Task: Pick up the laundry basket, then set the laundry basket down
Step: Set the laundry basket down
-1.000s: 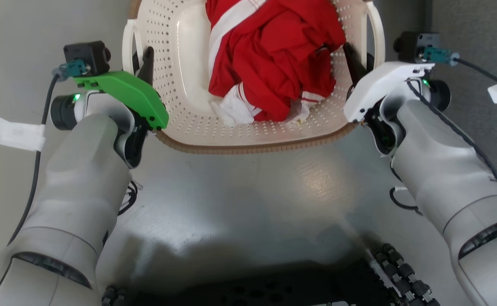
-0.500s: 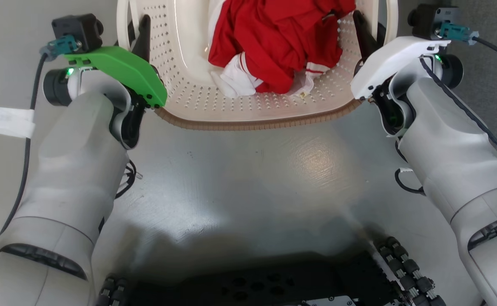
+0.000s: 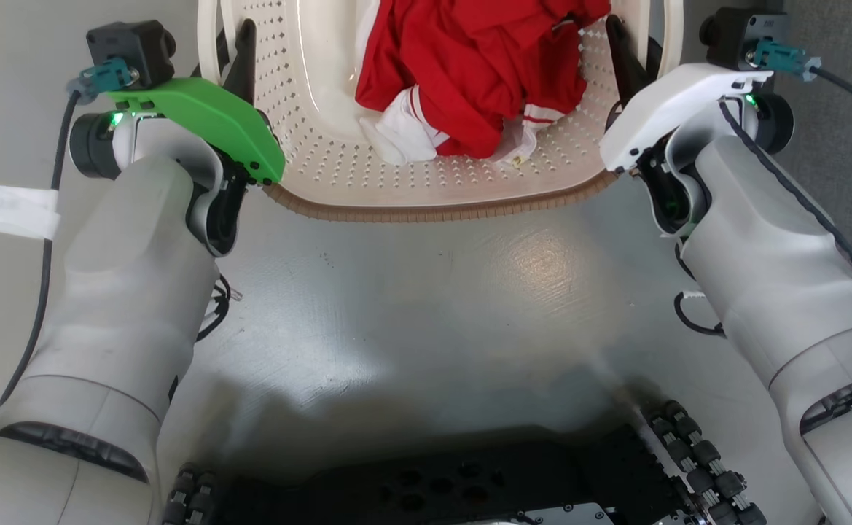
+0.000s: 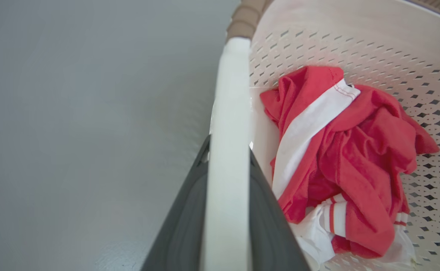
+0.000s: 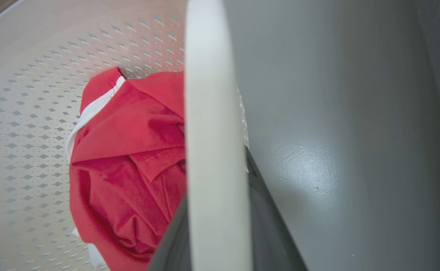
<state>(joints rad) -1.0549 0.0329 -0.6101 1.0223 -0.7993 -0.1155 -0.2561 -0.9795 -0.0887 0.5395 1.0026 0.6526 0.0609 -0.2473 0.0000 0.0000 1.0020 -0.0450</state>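
**Both handles clamped, set-down step nearly finished**

The laundry basket [image 3: 433, 211] is sitting straight ahead of me, between the two arms and just beyond the grey floor [image 3: 426, 313] in front of my wheeled base [image 3: 433, 488]. Its near brown rim is facing me, and a crumpled red and white garment [image 3: 484, 73] is lying inside against the perforated bottom.

The left gripper [image 3: 227, 51] is straddling the left loop handle [image 4: 227, 131]. In the left wrist view its dark fingers [image 4: 182, 226] are pressing against both sides of the white band, so I am reading it as clamped on the handle. The right gripper [image 3: 633, 51] is doing the same on the right loop handle [image 5: 212, 113], with one finger inside the basket wall and one outside.

I am judging this as the end of the set-down step, with the grasp made on both sides. I cannot tell from these views whether the basket's bottom is resting on the floor or hanging clear of it.

The next move is calling for both grippers to open together and release the handles, so that the basket is staying level and neither handle is twisting between the fingers. The garment is bunching toward the right side. Setting down has called for a slow, level descent before either grip is loosening.
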